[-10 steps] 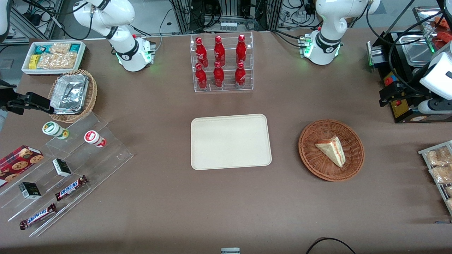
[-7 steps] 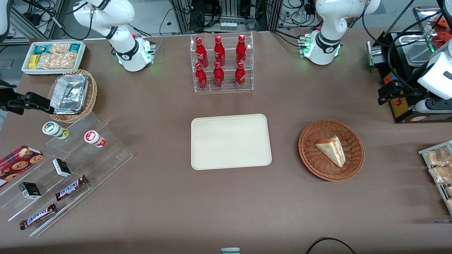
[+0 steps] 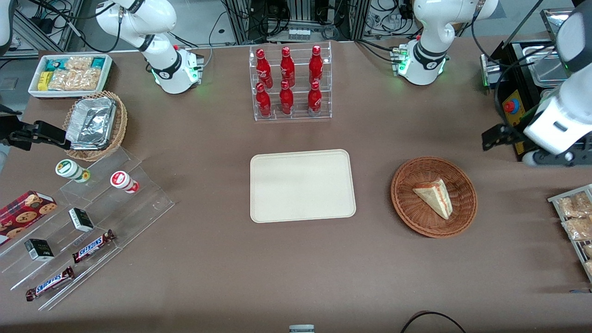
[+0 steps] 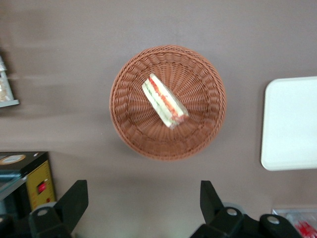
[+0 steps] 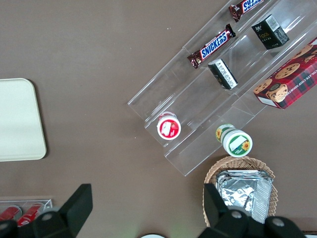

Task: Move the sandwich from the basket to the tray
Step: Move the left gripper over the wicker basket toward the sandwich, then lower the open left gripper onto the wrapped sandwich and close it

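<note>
Nearest the front camera, toward the parked arm's end of the table [image 3: 222, 277], a clear stepped display rack [image 3: 83, 231] holds two Snickers bars [image 3: 94, 245], small dark boxes and a red cookie box [image 3: 25, 210]; two round cups [image 3: 124, 181] stand on its upper steps. At the working arm's end, a rack of snack packets [image 3: 576, 222] shows at the table's edge.

Farther from the camera, the tray [image 3: 303, 185] lies flat in the middle of the table, its surface bare. Beside it, toward the working arm's end and well apart from it, sits the basket [image 3: 407, 203]. The sandwich [image 3: 434, 197] rests inside the basket on the weave, near its middle, touching nothing else; in the left wrist view the sandwich [image 4: 164, 101] shows its red and green filling stripe along the cut edge, and the basket [image 4: 198, 131] lies whole in sight with the tray [image 4: 292, 124] just beside it.

The gripper [image 3: 497, 136] hangs above the table, a little farther from the camera than the basket and toward the working arm's end — not over the basket and touching nothing. Its fingers [image 4: 74, 198] stand wide apart in the left wrist view, so the jaws are open and hold nothing.

Farther still, a clear rack of six red bottles [image 3: 289, 81] stands upright. Toward the parked arm's end, a tan wicker basket with foil containers [image 3: 92, 125] sits near a white bin of snacks [image 3: 69, 74].
</note>
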`<act>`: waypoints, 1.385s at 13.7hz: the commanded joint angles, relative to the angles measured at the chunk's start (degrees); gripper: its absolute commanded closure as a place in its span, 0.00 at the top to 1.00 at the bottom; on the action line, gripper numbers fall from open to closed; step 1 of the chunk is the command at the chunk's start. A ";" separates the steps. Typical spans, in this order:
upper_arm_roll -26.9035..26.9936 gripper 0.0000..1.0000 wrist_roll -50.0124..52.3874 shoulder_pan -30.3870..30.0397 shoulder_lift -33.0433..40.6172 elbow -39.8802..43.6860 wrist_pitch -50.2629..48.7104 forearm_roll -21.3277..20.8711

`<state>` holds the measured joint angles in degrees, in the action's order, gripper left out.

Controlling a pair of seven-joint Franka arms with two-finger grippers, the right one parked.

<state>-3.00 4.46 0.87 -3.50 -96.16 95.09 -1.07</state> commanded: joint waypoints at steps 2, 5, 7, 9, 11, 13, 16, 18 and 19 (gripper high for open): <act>-0.42 1.00 9.93 -0.34 2.44 -13.31 14.55 -0.96; -0.68 1.00 22.04 -0.26 2.98 -21.51 25.90 -0.60; -1.21 1.00 29.69 -0.08 3.15 -26.86 33.28 -0.69; -1.65 1.00 32.61 0.01 2.72 -31.44 40.41 -0.69; -2.53 1.00 35.17 0.09 1.40 -33.21 44.20 -0.69; -2.62 1.00 35.44 0.09 -0.71 -35.14 47.45 -0.69; -2.71 1.00 35.79 0.09 -2.73 -37.95 53.25 -0.78; -2.71 1.00 36.05 -0.26 -5.01 -37.96 57.03 -0.61; -2.71 1.00 37.01 -0.26 -5.98 -37.96 58.62 -0.60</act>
<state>-5.53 39.20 0.88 -8.03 -134.00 150.64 -1.06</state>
